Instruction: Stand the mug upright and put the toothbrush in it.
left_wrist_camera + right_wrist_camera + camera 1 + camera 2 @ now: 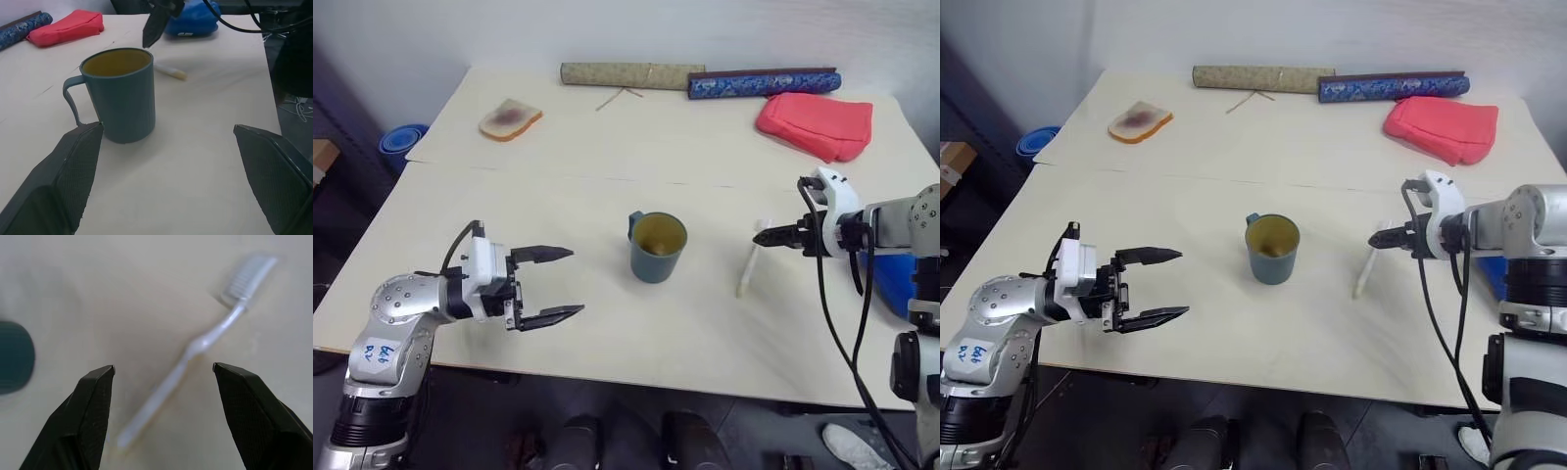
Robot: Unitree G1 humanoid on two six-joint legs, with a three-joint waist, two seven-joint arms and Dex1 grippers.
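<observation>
Right gripper (164,369): fingers spread, empty, tilted down above the toothbrush (195,345), one finger on either side of the handle without touching it.

Toothbrush: lies flat on the table (607,323), right of the mug, bristle end at the far side, handle end nearer the table's front edge.

Left gripper (560,284): fingers spread wide, empty, held level well above the table at the near left, pointing right toward the mug and apart from it.

Mug (657,247): stands upright near the middle of the table, open mouth up, yellowish inside, handle on its far-left side; between the two grippers.

Far edge of table, left to right: slice of bread (510,119), tan roll (631,74), blue patterned roll (764,83), red pouch (816,124).

Blue bowl (399,143): off the table, beyond its left edge.
</observation>
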